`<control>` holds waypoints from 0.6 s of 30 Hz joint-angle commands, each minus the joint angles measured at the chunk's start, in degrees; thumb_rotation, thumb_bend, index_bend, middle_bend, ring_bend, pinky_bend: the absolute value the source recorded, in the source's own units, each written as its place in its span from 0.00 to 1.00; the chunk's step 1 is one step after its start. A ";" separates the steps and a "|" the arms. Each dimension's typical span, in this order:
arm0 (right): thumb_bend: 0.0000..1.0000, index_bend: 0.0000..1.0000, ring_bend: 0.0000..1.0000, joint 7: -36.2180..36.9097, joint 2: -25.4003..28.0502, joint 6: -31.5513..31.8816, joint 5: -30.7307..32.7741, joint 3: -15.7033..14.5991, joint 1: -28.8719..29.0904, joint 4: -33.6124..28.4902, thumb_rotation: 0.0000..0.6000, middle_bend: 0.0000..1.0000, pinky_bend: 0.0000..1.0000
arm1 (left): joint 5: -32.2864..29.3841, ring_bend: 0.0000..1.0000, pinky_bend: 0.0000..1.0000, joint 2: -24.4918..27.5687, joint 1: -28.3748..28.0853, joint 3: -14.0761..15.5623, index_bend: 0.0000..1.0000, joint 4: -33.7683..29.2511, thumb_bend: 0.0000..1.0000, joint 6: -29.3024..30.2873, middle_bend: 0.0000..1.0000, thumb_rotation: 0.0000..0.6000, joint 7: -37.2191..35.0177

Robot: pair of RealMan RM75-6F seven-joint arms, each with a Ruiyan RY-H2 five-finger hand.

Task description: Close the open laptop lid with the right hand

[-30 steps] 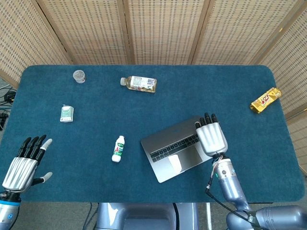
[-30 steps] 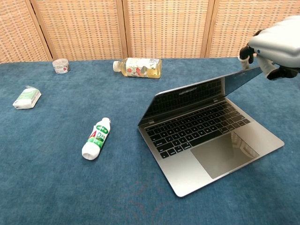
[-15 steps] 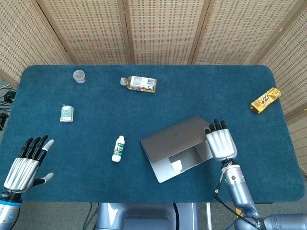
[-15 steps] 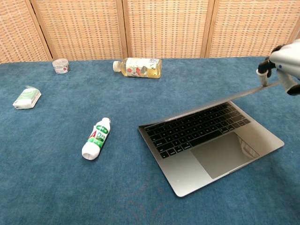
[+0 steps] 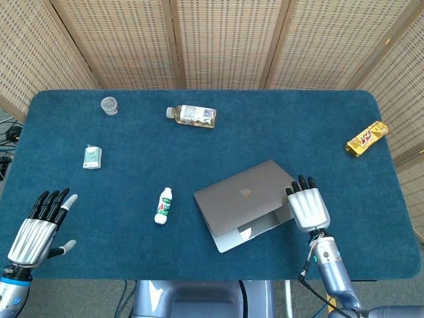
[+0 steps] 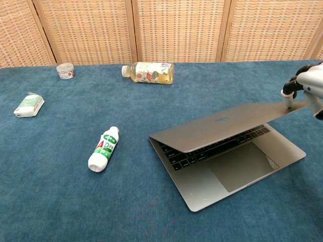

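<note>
A grey laptop (image 5: 246, 199) (image 6: 222, 146) lies at the table's right front, its lid tilted low over the keyboard with a narrow gap left. My right hand (image 5: 308, 207) (image 6: 306, 87) lies flat, fingers curled, with its fingertips (image 6: 288, 98) pressing on the lid's far right edge. It holds nothing. My left hand (image 5: 38, 228) hovers open at the near left corner, far from the laptop, and shows only in the head view.
A white bottle (image 5: 163, 205) lies left of the laptop. A juice bottle (image 5: 192, 115), a small jar (image 5: 109, 105) and a white packet (image 5: 93, 157) lie further back and left. A gold snack bar (image 5: 367, 138) lies at the right edge.
The lid has swung down from about half open to nearly flat over the keyboard. My right hand moved down and toward the near edge with it. The left hand barely shifted.
</note>
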 commanded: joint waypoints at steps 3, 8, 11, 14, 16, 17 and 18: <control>1.00 0.38 0.18 0.77 -1.26 -0.57 -2.84 -1.16 -1.51 0.91 1.00 0.31 0.22 | 0.18 0.00 0.00 -0.09 -0.01 0.08 0.00 -0.08 0.00 -0.04 0.00 1.00 0.26; 1.00 0.38 0.18 2.02 -2.78 -1.23 -4.68 -2.19 -3.17 2.34 1.00 0.31 0.22 | 0.42 0.00 0.00 -0.10 0.11 0.11 0.00 -0.05 0.00 0.29 0.00 1.00 0.12; 1.00 0.38 0.18 3.29 -3.84 -1.77 -5.53 -2.56 -4.24 3.59 1.00 0.31 0.22 | 0.58 0.00 0.00 -0.09 0.17 0.12 0.00 -0.06 0.00 0.49 0.00 1.00 0.10; 1.00 0.38 0.18 4.64 -5.15 -2.54 -6.51 -3.03 -5.37 5.38 1.00 0.31 0.22 | 0.73 0.00 0.00 -0.11 0.21 0.16 0.00 -0.02 0.00 0.59 0.00 1.00 0.10; 1.00 0.38 0.18 6.16 -6.54 -3.43 -6.95 -3.40 -6.28 7.30 1.00 0.31 0.22 | 0.83 0.00 0.00 -0.17 0.24 0.22 0.00 -0.01 0.00 0.59 0.00 1.00 0.22; 1.00 0.38 0.18 6.70 -6.92 -3.68 -7.14 -3.39 -6.59 7.92 1.00 0.31 0.22 | 0.86 0.00 0.00 -0.17 0.23 0.22 0.00 -0.03 0.00 0.60 0.00 1.00 0.25; 1.00 0.38 0.18 7.12 -7.23 -3.92 -7.32 -3.39 -6.87 8.48 1.00 0.31 0.22 | 0.88 0.00 0.00 -0.16 0.25 0.22 0.00 -0.03 0.00 0.62 0.00 1.00 0.25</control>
